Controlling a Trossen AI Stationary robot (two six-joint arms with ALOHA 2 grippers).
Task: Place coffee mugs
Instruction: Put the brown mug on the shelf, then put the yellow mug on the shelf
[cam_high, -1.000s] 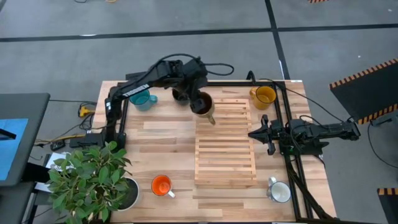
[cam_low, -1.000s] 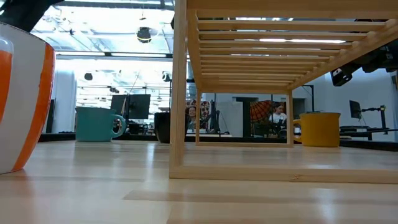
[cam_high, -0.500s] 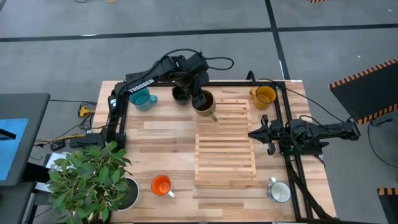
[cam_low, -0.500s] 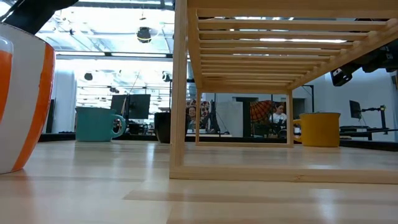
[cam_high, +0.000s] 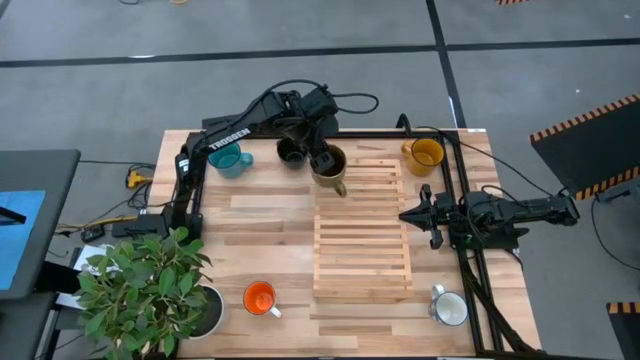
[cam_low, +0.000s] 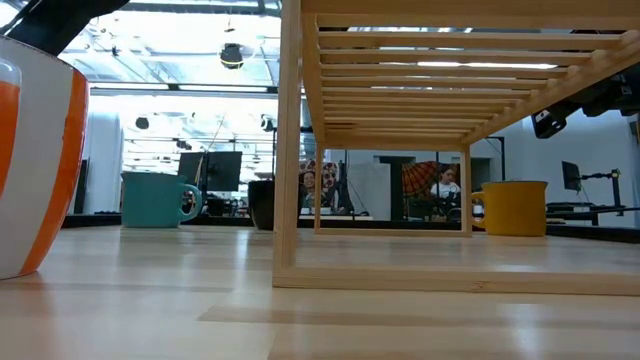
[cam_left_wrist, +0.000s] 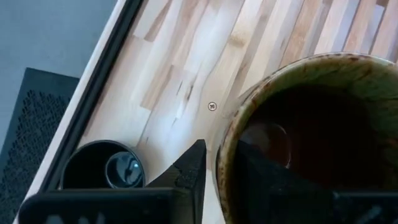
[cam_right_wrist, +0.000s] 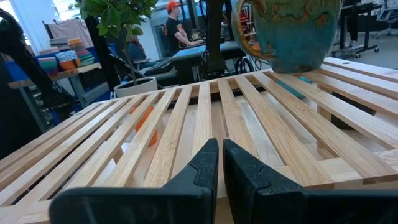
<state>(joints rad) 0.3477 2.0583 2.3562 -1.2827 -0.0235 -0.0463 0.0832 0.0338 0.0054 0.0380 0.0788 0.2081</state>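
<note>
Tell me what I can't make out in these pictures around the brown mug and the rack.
- Whether the brown mug touches the wooden rack: its base is hidden in the high view; the left wrist view shows only its rim.
- Low view: the rack's top lies above the picture edge.
- Brown mug's handle: hidden in the low view.

I see the brown mug (cam_high: 329, 164) upright at the slatted rack's far left corner, its rim between my left tool's opening fingers. The black mug (cam_high: 290, 152) stands just beside it, the teal mug (cam_high: 229, 160) farther left, the yellow mug (cam_high: 425, 153) far right, and the orange mug (cam_high: 260, 298) and silvery mug (cam_high: 450, 308) near me.
</note>
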